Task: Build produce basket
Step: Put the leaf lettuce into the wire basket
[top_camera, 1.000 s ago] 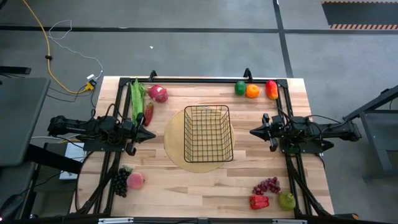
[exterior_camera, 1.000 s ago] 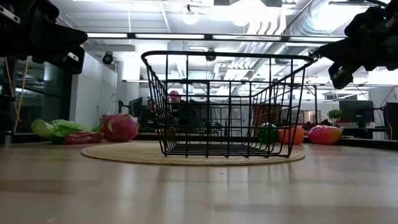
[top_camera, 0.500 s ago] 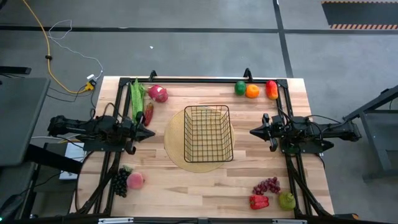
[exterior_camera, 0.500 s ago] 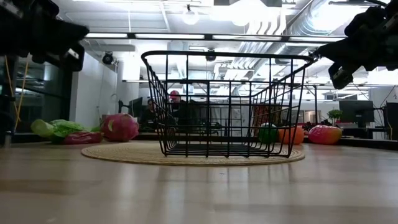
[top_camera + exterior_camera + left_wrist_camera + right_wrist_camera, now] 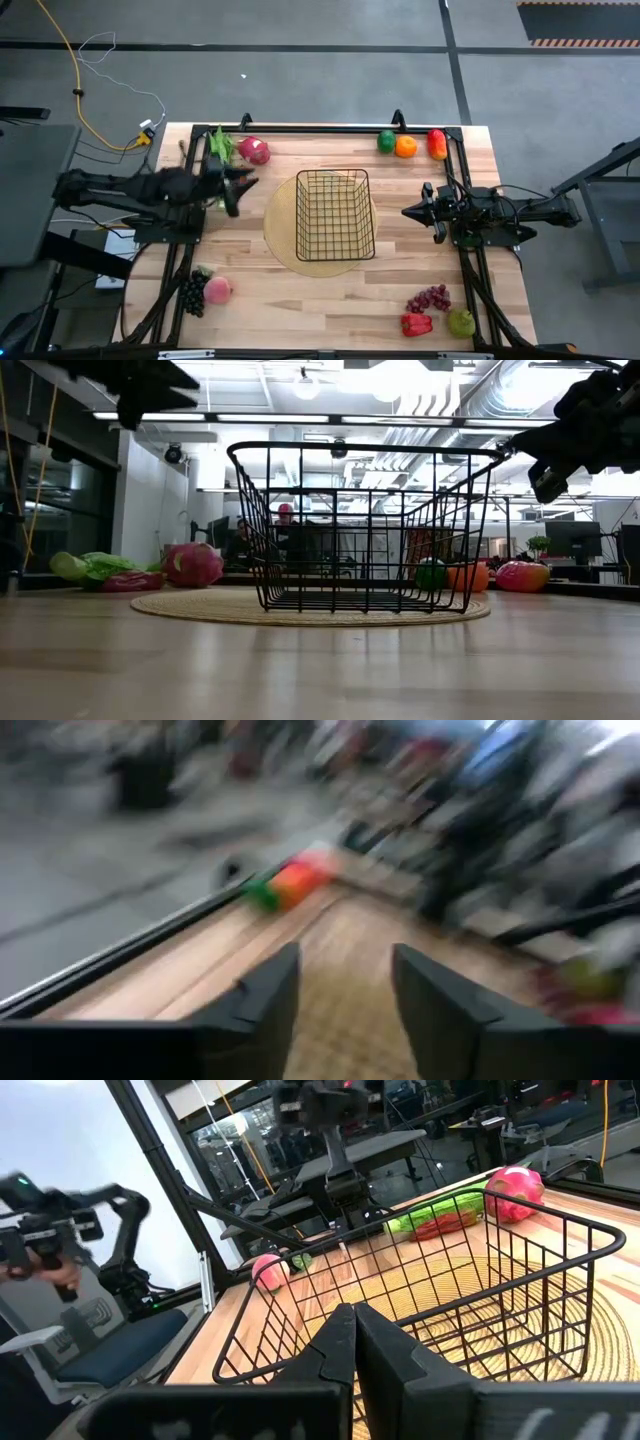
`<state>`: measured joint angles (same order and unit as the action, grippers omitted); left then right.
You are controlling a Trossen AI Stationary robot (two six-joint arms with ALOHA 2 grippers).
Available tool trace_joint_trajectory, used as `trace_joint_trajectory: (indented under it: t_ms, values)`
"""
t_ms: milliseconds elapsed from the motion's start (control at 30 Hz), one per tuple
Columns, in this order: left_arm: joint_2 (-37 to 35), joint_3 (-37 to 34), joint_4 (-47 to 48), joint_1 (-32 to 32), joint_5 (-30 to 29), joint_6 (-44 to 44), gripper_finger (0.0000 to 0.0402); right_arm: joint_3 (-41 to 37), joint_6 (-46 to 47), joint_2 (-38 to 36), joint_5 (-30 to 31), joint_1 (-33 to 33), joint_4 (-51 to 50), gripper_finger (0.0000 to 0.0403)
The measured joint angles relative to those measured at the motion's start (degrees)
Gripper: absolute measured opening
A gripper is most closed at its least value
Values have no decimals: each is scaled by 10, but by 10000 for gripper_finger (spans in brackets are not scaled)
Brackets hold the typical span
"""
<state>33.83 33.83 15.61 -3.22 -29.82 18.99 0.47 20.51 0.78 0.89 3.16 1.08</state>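
Centrally, the surface (image 5: 300, 300) is filling the middle of the high view, carrying the basket (image 5: 335, 214), which is standing empty on a round tan disc (image 5: 280, 235) at the frame's centre. Produce is lying scattered around the edges: a leafy green vegetable (image 5: 218, 150) and a dragon fruit (image 5: 255, 151) at upper left, fruits (image 5: 405, 145) at upper right, grapes (image 5: 429, 298) at lower right, a peach (image 5: 218, 289) at lower left. Nearer the upper-left group, the left claw (image 5: 240, 183) is hovering just below the leafy vegetable, its fingers parting with nothing between them; the vegetable's long axis is running up the frame. Right of the basket, the right claw (image 5: 410, 212) is waiting, pinched closed and empty.
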Motion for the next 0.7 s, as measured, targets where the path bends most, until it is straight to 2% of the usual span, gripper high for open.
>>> trace_joint_trajectory:
  t_ms: [133, 300, 400, 533, 700]
  values:
    - [108, 157, 262, -61, -2, 71, 236, 0, 0, 0, 0, 0, 0, 0]
    - [220, 277, 482, -158, 49, 169, 292, 0, 0, 0, 0, 0, 0, 0]
    - [273, 292, 541, -219, 77, 197, 314, 0, 0, 0, 0, 0, 0, 0]
    - [336, 287, 570, -310, 124, 192, 337, 0, 0, 0, 0, 0, 0, 0]
    - [419, 286, 598, -401, 131, 201, 348, 0, 0, 0, 0, 0, 0, 0]
